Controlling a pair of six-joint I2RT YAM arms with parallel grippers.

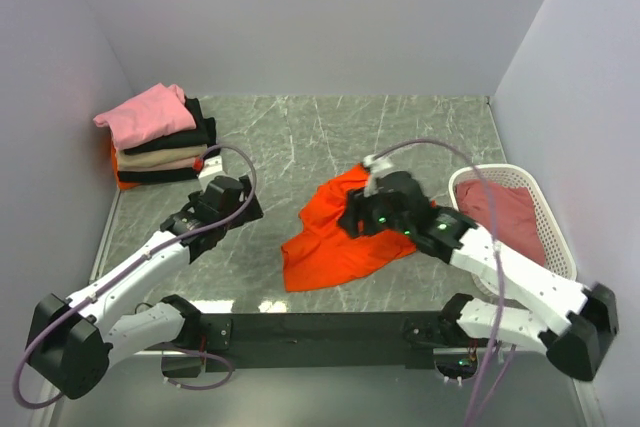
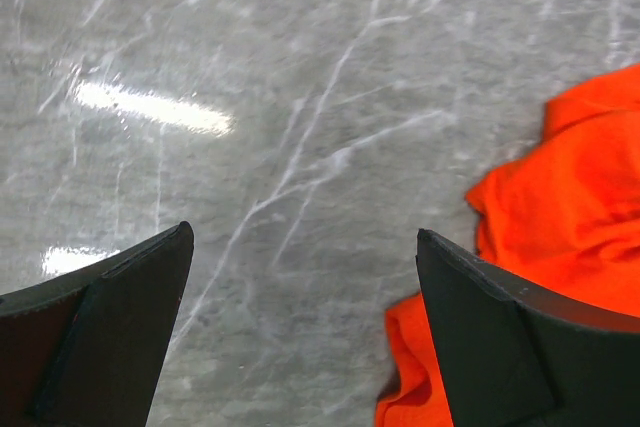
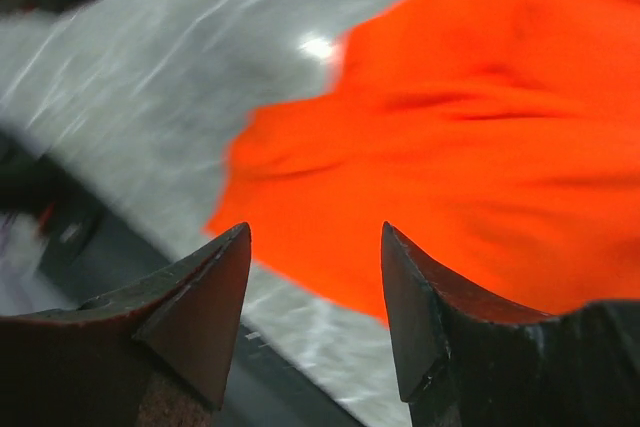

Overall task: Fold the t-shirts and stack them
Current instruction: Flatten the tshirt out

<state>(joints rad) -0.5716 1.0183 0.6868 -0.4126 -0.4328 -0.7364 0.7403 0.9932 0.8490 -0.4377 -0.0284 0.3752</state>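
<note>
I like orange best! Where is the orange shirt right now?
In the top view the orange t-shirt lies crumpled on the table just right of the middle, below the right gripper and left of the white basket.

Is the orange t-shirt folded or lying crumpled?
Crumpled: the orange t-shirt lies in an uneven, wrinkled heap on the table, unlike the folded stack at the far left.

**Grey marbled table boxed in by pale walls**

The tabletop (image 1: 330,132) is grey with thin white veins running across it, smooth and slightly glossy. Three bare, pale walls close it in: a back wall (image 1: 300,17), a left wall (image 1: 45,77) and a right wall (image 1: 585,67). Light from above leaves bright white glare patches (image 2: 150,107) on the surface, clearest in the left wrist view
</note>
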